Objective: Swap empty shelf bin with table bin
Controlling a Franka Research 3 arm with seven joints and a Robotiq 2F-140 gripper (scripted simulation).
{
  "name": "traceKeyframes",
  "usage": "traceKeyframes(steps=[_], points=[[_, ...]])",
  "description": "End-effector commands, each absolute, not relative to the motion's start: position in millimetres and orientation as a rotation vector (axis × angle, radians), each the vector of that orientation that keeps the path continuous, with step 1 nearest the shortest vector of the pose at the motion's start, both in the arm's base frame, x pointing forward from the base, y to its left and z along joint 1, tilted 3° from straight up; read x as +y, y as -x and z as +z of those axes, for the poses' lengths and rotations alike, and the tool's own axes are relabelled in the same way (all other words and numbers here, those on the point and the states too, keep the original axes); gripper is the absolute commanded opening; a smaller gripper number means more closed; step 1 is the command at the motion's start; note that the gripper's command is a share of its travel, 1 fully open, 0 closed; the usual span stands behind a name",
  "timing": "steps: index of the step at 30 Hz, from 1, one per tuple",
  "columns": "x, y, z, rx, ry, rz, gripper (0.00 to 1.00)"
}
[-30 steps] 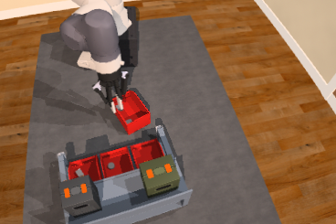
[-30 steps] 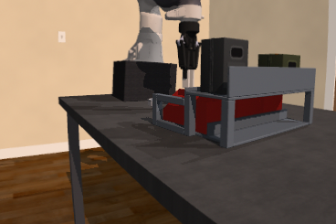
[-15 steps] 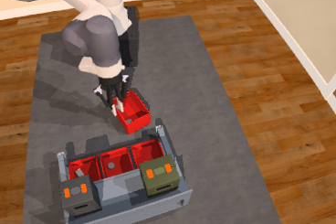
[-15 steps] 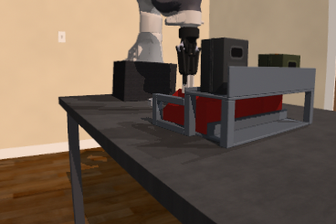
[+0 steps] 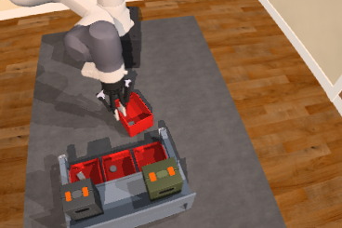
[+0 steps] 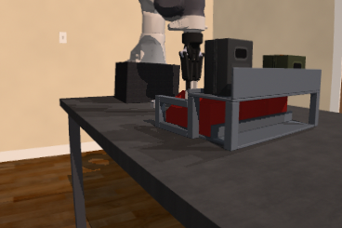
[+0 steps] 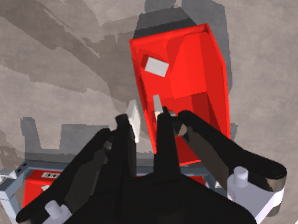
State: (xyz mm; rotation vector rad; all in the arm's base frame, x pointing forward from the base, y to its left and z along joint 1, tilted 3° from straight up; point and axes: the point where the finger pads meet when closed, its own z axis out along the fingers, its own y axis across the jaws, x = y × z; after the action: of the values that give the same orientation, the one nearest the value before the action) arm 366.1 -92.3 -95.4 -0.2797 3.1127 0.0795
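The red open bin on the table (image 5: 141,107) (image 7: 200,65) stands behind the shelf. It holds a pale block (image 7: 156,66) near one end; something else beside the fingers is mostly hidden. My gripper (image 5: 120,113) (image 7: 146,106) points down, its fingers slightly apart on either side of this bin's long wall, one outside and one inside. A small gap shows, so it is open. The grey shelf (image 5: 116,191) (image 6: 276,83) holds three red bins: the left one (image 5: 93,167) with a pale part, the middle one (image 5: 123,158) with a round grey part, and the right one (image 5: 151,152), in which no part shows.
A dark grey box (image 5: 83,207) (image 6: 218,66) and an olive green box (image 5: 163,186) (image 6: 277,61) stand on the shelf's upper board, at its left and right in the top view. Upright posts rise at the shelf's corners near the table bin. The robot's black base block (image 6: 135,82) is behind.
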Motion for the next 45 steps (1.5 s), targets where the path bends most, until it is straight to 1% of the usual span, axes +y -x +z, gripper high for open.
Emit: traceKeyframes(steps=[1, 20, 21, 45], points=[[-92.0, -368.3, -97.0, 3.109, 0.262, 0.079, 0.15], [-92.0, -368.3, -98.0, 3.109, 0.263, 0.079, 0.15], [-92.0, -368.3, -98.0, 3.109, 0.263, 0.079, 0.00], [-92.0, -368.3, -98.0, 3.109, 0.263, 0.079, 0.00]])
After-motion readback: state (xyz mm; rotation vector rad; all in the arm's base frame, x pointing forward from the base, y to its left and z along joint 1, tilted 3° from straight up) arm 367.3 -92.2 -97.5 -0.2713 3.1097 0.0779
